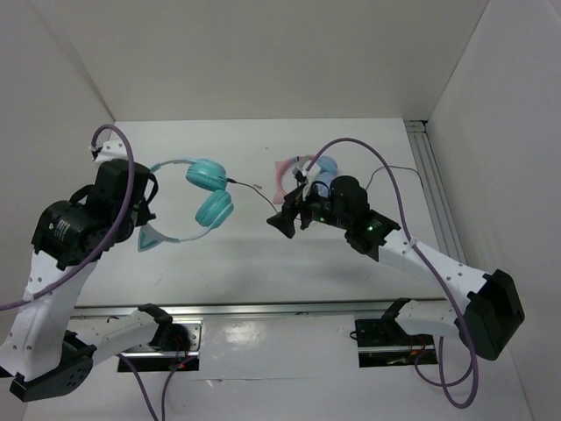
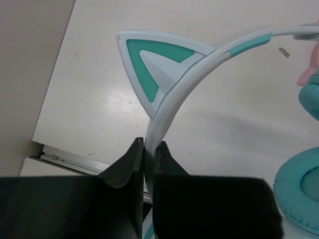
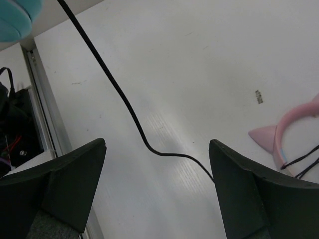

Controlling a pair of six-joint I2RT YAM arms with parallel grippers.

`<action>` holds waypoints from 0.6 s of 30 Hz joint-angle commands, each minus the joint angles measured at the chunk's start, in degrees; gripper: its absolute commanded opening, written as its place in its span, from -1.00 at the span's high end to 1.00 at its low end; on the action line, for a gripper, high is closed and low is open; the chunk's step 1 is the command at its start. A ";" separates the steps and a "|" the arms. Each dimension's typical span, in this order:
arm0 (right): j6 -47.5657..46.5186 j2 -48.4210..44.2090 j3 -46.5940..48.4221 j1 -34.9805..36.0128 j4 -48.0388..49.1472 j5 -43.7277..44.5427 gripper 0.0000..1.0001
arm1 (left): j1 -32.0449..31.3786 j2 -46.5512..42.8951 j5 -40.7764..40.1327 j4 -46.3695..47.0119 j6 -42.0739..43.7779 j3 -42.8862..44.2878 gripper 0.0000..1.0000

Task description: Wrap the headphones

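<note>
Top view: nearest the lens, the left arm (image 1: 53, 254) and right arm (image 1: 438, 272) rise from the bottom of the frame. The left claw (image 1: 145, 219) holds the headphones (image 1: 210, 206) at left centre, above the white worktop (image 1: 237, 263). A thin black cable (image 1: 250, 185) trails from the cups toward the right claw (image 1: 285, 224) at centre. A pink pair (image 1: 289, 167) lies just behind that claw. Walls close in the worktop on both sides, with open room at centre.

Left wrist view: the left claw (image 2: 148, 149), bottom centre, is closed tight on the pale headband (image 2: 199, 57), just below a cat ear (image 2: 154, 64). A teal ear cup (image 2: 299, 199) shows at lower right. The worktop's edge and a metal rail (image 2: 65, 159) run across the lower left, below the claw.

Right wrist view: the right claw (image 3: 157, 169) is spread wide and grips nothing. The cable (image 3: 109, 79) runs from upper left down between its fingers, then disappears behind the right finger. It hangs loose above the worktop. The pink pair sits at right, near the finger.

Progress, as a judgement: wrapping has not begun. The cable hangs free with no turns round the band. The headphones are secured, and catching the cable comes next. The pink pair's own black cord nearby could tangle.
</note>
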 commanded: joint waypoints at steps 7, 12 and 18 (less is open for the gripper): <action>-1.41 7.15 -2.45 0.25 13.06 -5.60 -0.54 | 2.83 -1.02 3.94 3.95 3.25 6.83 1.00; 2.55 14.44 -3.95 -4.23 24.31 -12.19 -0.32 | 3.36 -1.02 6.05 3.95 2.72 9.38 1.00; 2.55 17.45 -4.39 -6.08 23.79 -12.03 -0.06 | 3.36 0.03 2.45 3.95 2.72 9.91 1.00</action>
